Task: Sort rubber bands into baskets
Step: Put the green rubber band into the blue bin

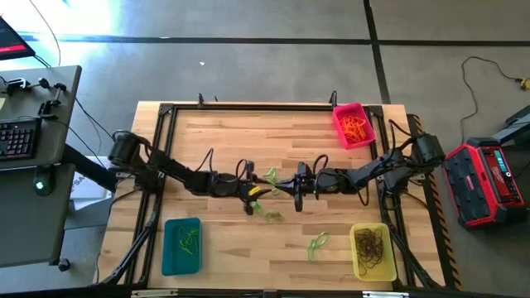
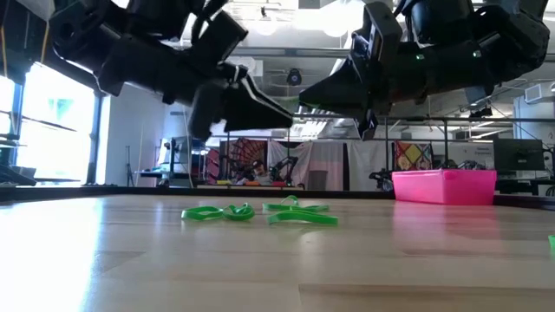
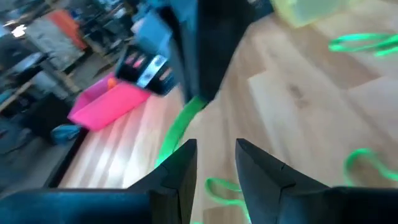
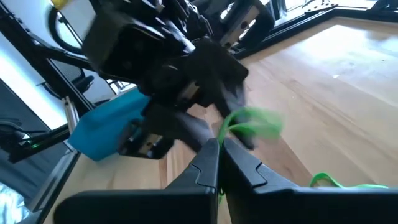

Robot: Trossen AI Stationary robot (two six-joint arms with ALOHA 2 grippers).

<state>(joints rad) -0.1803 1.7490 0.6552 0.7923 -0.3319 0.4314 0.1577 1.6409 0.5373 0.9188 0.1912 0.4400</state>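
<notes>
Mid-surface: left gripper [image 1: 263,187] and right gripper [image 1: 286,185] meet.
Left jaws: part open, green rubber band [image 3: 180,124] beside one finger.
Right jaws: shut on same band.

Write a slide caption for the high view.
Both grippers meet mid-table over green rubber bands, three baskets around them.

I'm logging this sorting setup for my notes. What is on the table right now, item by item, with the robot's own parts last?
pink basket: one, pink-red, far right corner, holds orange bands
teal basket: one, near left, holds green bands
yellow basket: one, near right, holds dark bands
loose green bands: several, bright green, mid-table and near the yellow basket
left gripper: one, dark, table centre, fingers apart, green band beside one finger
right gripper: one, dark, table centre, shut on a green band
</notes>
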